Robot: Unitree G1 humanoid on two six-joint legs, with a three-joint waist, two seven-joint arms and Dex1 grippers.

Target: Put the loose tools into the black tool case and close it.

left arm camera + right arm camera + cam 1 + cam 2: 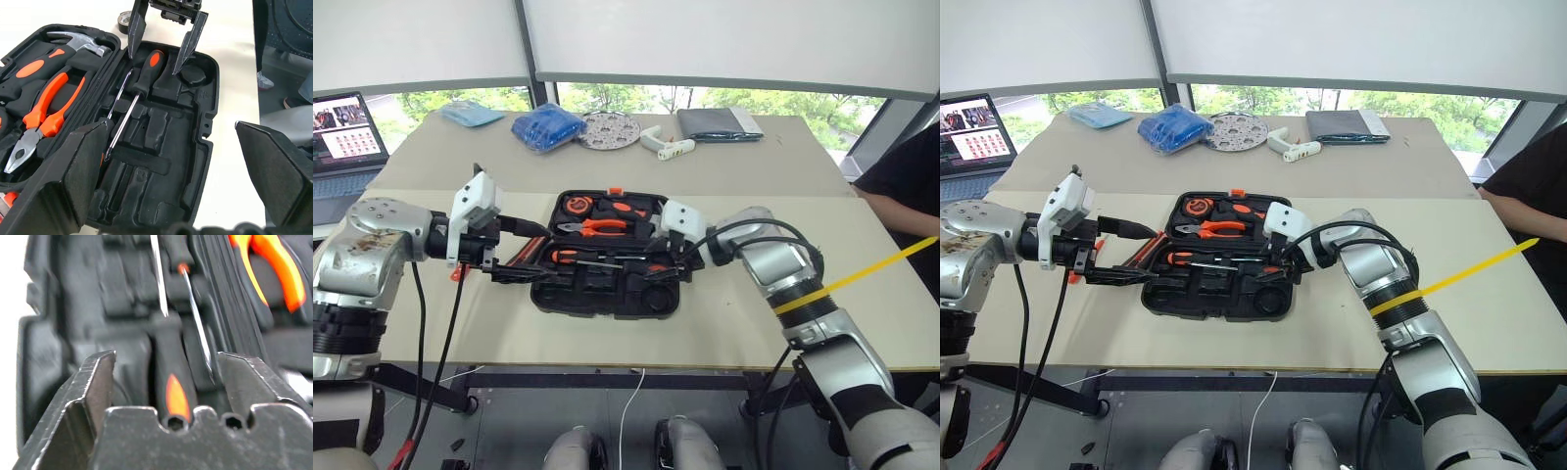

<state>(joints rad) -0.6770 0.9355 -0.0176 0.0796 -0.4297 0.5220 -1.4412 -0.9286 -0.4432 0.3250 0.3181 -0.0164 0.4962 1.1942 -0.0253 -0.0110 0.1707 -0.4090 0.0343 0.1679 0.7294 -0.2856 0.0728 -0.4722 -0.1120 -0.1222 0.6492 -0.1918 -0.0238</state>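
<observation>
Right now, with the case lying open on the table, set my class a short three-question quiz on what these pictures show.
1. True or false: the black tool case is closed.
2. Which tool lies between the right gripper's open fingers? A) orange-handled pliers B) screwdriver C) hammer
3. Fill in: the left gripper is open and holds ____.

Key
1. False: it lies open.
2. B: the screwdriver rests in the case's half, fingers standing either side of its handle.
3. Nothing. It hovers at the case's left edge.
</observation>
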